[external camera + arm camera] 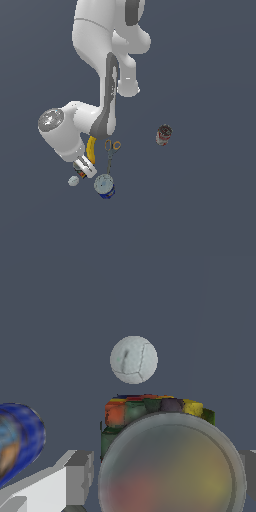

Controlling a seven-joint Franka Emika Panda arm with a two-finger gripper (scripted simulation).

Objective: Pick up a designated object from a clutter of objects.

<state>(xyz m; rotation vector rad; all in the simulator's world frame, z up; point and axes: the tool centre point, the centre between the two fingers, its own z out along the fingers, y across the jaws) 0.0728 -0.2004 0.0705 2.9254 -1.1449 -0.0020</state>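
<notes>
The designated object, a squat can with a greyish metal top [170,468] and a red, yellow, blue and dark label, fills the wrist view between my gripper's fingers. One grey finger [77,476] stands beside it with a thin gap showing; the other finger is just visible at the frame's edge. My gripper [162,471] straddles the can and looks open. In the exterior view the gripper [84,170] hangs low at the lower left, and only a sliver of the can [82,175] shows under it. The clutter of objects lies around it.
A small white ball [133,359] [73,181] lies just beyond the can. A blue can with a white top [104,186] [17,441] stands close beside it. Orange-handled scissors [111,150] and a yellow banana [91,147] lie behind. A dark red-brown can [164,135] stands apart at the exterior view's right.
</notes>
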